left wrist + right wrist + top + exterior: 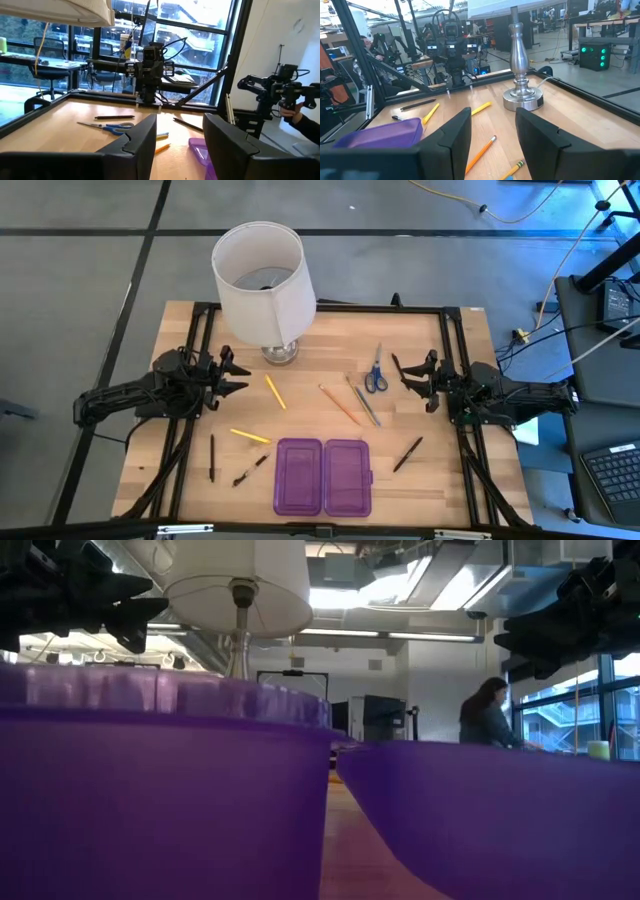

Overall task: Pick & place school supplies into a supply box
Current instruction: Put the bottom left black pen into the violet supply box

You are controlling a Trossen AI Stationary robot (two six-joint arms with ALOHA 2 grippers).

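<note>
The supply box [323, 476] lies open near the table's front edge, both purple halves flat on the wood; it fills the low view [160, 800]. The school supplies lie loose on the table: blue-handled scissors [376, 370], two yellow pencils [275, 392] [250, 436], an orange pencil [340, 405], a greyish pencil [365, 402] and dark pens [212, 457] [251, 470] [407, 453]. My left gripper [245, 378] [180, 145] hovers open at the left side, above the table. My right gripper [408, 378] [492, 137] hovers open at the right side. Neither has anything between its fingers.
A lamp with a white shade [258, 280] and a metal foot [520, 95] stands at the table's far edge, left of the middle. Black frame rails [450, 360] run along the table's sides. A person [485, 715] sits in the room behind.
</note>
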